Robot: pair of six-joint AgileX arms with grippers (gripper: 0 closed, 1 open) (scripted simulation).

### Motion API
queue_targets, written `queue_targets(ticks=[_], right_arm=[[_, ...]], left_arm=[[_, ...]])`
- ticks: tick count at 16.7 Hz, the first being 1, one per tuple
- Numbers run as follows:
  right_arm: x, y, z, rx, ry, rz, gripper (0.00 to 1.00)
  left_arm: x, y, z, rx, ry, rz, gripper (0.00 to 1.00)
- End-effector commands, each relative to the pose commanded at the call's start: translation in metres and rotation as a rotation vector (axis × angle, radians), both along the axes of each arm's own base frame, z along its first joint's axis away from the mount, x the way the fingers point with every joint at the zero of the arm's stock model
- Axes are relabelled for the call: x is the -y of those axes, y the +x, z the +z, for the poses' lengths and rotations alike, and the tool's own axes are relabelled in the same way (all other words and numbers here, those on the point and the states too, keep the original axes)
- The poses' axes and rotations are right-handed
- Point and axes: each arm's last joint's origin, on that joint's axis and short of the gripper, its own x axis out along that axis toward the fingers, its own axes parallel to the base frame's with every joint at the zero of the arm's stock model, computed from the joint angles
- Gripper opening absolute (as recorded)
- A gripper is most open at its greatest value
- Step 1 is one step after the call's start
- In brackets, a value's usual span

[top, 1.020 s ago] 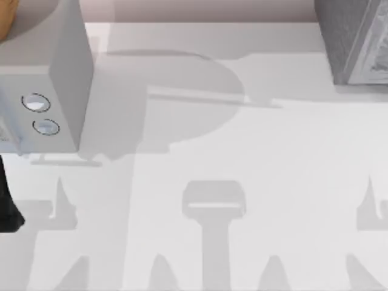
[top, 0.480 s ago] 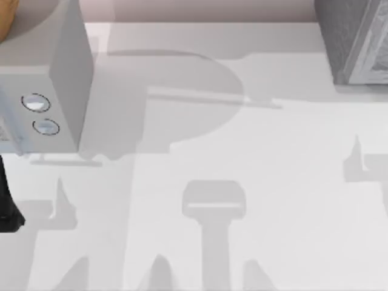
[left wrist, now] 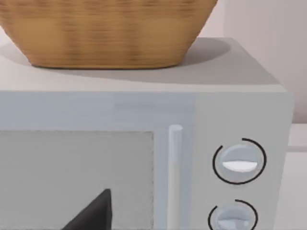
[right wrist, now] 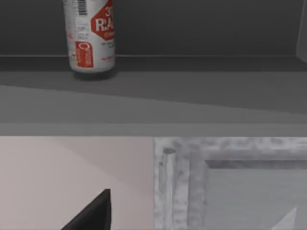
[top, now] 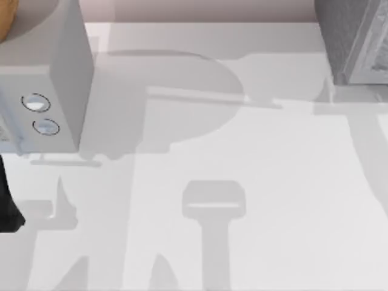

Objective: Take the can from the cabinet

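The right gripper [right wrist: 91, 213] shows just a dark fingertip, so its opening cannot be told; it faces the cabinet [right wrist: 192, 96], where the can [right wrist: 90, 36] stands upright on the open shelf. Its shadow has climbed toward the cabinet since a second ago. The left arm [top: 7, 200] stays beside the microwave [top: 54, 79].

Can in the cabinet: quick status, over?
Can upright on the open cabinet shelf, ungrasped. Right gripper faces the shelf; one dark fingertip visible. Left arm parked by the microwave. Nothing blocking the can.
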Motion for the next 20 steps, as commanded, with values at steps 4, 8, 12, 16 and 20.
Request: queue_targets(ticks=[4,8,12,16,20], right_arm=[[-0.013,0.038,0.038,-0.002,0.001,0.002,1.0],[-0.021,0.063,0.05,-0.023,-0.003,-0.001,1.0],[-0.022,0.066,0.05,-0.027,-0.004,-0.002,1.0],[-0.024,0.071,0.049,-0.027,-0.005,-0.005,1.0],[-0.05,0.106,0.038,-0.023,-0.004,-0.009,1.0]], left_arm=[[0.0,0.0,0.0,0.0,0.0,0.0,1.0],[0.0,0.0,0.0,0.0,0.0,0.0,1.0],[0.0,0.0,0.0,0.0,0.0,0.0,1.0],[0.0,0.0,0.0,0.0,0.0,0.0,1.0],[0.0,0.0,0.0,0.0,0.0,0.0,1.0]])
